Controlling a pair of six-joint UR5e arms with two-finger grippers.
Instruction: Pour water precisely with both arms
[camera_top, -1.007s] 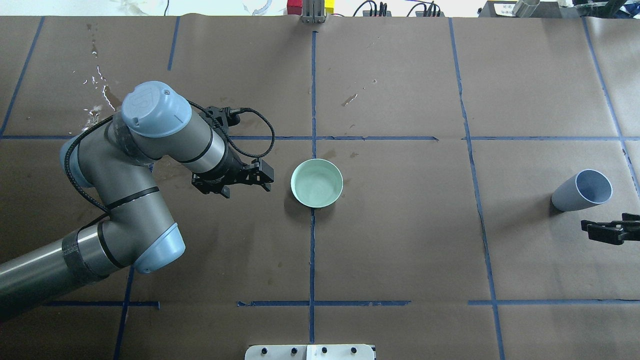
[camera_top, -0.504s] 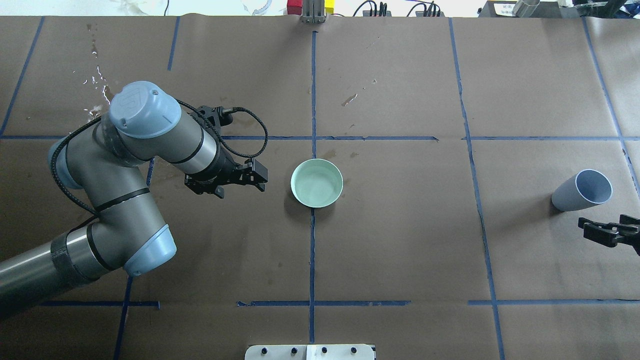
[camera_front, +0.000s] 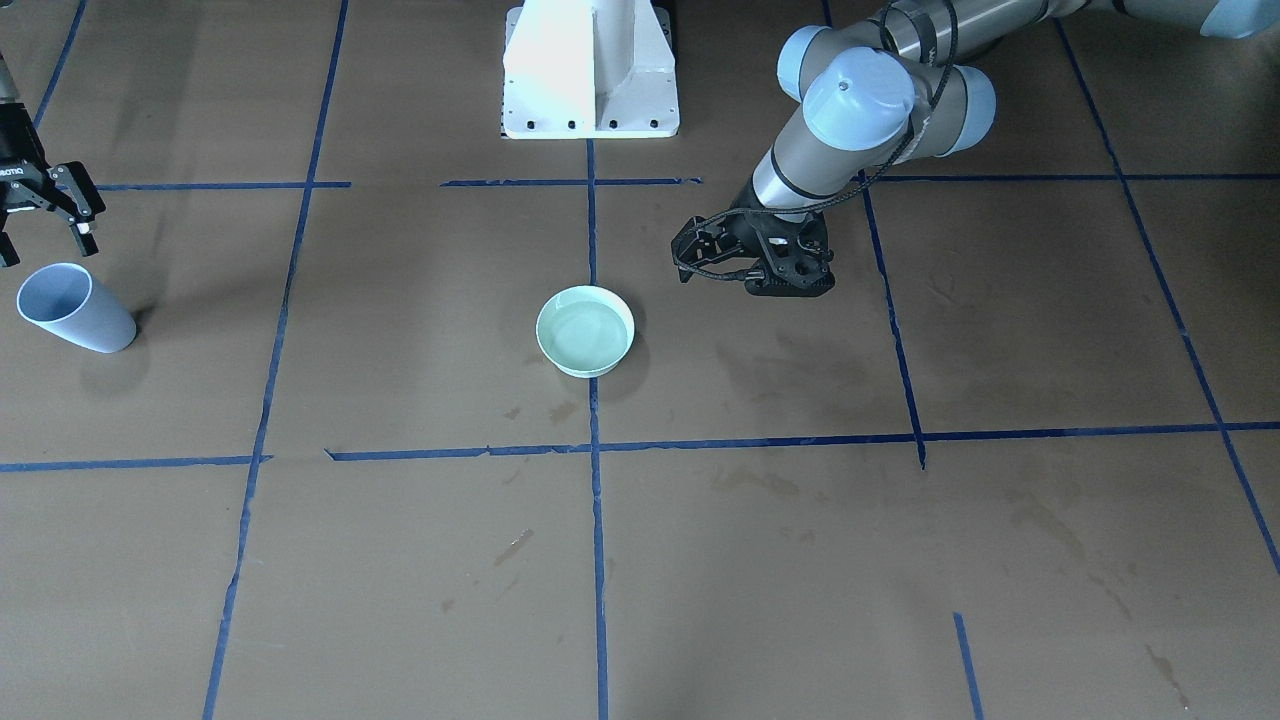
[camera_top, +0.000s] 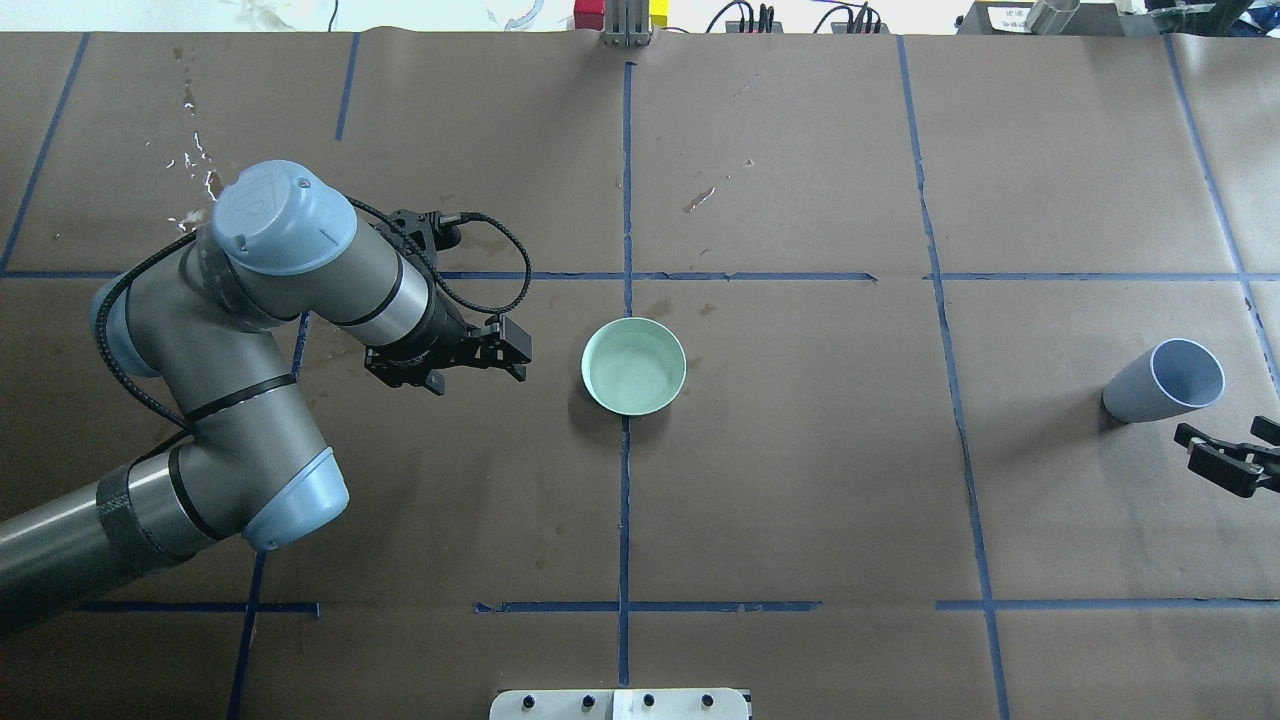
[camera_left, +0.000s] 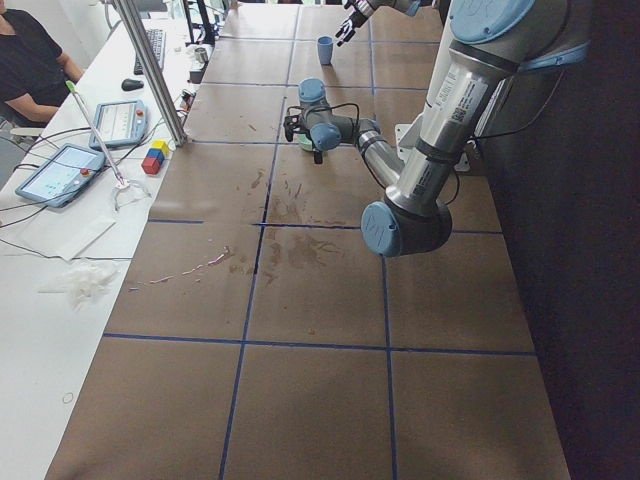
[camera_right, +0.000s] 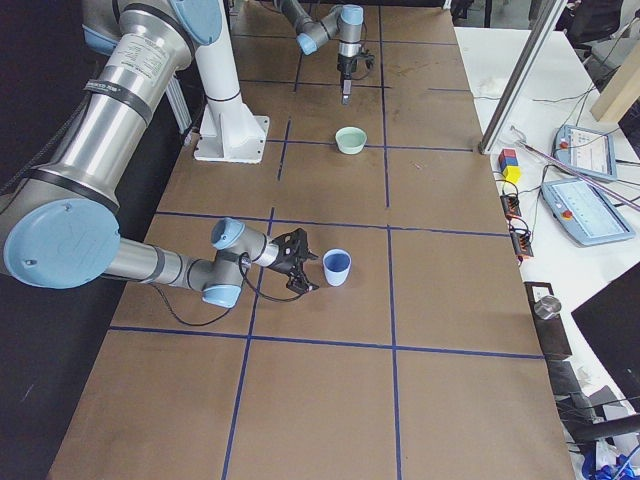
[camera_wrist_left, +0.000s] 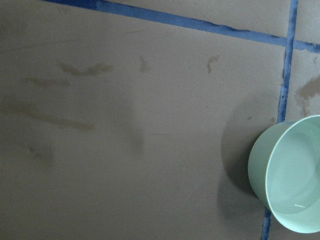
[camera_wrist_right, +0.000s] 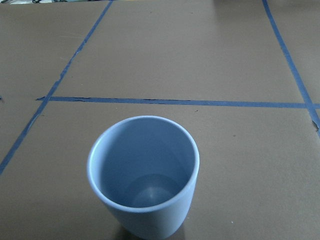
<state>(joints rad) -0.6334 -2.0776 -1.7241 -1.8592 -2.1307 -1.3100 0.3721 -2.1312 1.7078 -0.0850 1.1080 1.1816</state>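
A mint-green bowl (camera_top: 634, 366) (camera_front: 585, 330) stands at the table's middle, with the water (camera_wrist_left: 300, 182) lying shallow in it. My left gripper (camera_top: 505, 352) (camera_front: 785, 285) hangs a short way to the bowl's left, open and holding nothing. A blue-grey cup (camera_top: 1165, 381) (camera_front: 70, 308) (camera_wrist_right: 145, 175) stands upright at the far right, and it looks empty inside. My right gripper (camera_top: 1215, 455) (camera_front: 45, 238) sits just beside the cup on the robot's side, open and clear of it.
The white pedestal base (camera_front: 590, 70) stands at the robot's edge. Wet glints and stains (camera_top: 195, 190) mark the brown paper at the far left. Blue tape lines (camera_top: 625, 500) grid the table. A person (camera_left: 30, 60) sits by tablets (camera_left: 60, 172) at a side table.
My left arm has barely moved. My right gripper has shifted only slightly. The bowl and cup have stayed put.
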